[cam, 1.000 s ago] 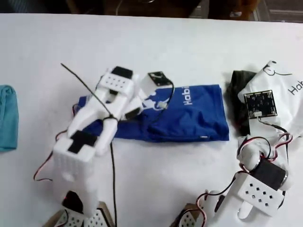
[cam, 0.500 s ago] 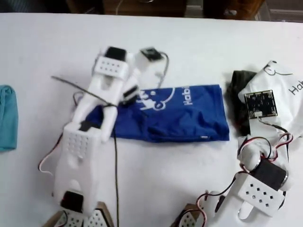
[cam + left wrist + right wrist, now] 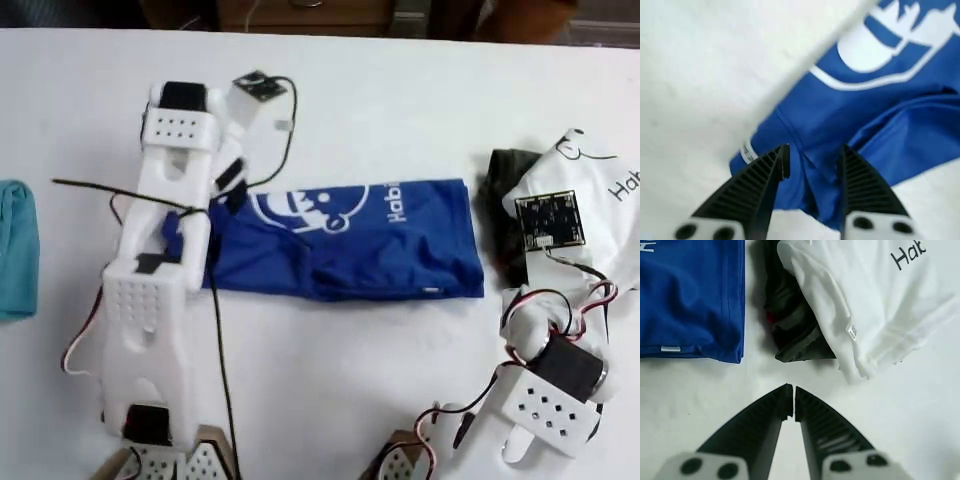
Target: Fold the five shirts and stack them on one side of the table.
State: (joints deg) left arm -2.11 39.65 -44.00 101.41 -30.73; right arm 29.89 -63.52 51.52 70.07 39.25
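A folded blue shirt (image 3: 350, 240) with a white print lies across the middle of the table. My left gripper (image 3: 812, 152) hangs open over the blue shirt's (image 3: 875, 115) left end, one finger on each side of a fold, gripping nothing. In the high view the left gripper (image 3: 222, 190) is at that same end. A teal shirt (image 3: 15, 250) lies at the left edge. At the right, a white shirt (image 3: 590, 190) lies partly over a dark shirt (image 3: 503, 190). My right gripper (image 3: 793, 390) is shut and empty above bare table, just short of the dark shirt (image 3: 790, 325) and white shirt (image 3: 865, 305).
The left arm (image 3: 150, 300) stretches up from the near left edge, with a black cable (image 3: 215, 330) trailing alongside. The right arm (image 3: 548, 400) is folded at the near right corner with loose wires (image 3: 560, 300). The bare table (image 3: 400, 110) runs along the far side.
The left arm has swung left and away from me, off the blue shirt's print to its left end. The print is now uncovered. The right arm has kept still.
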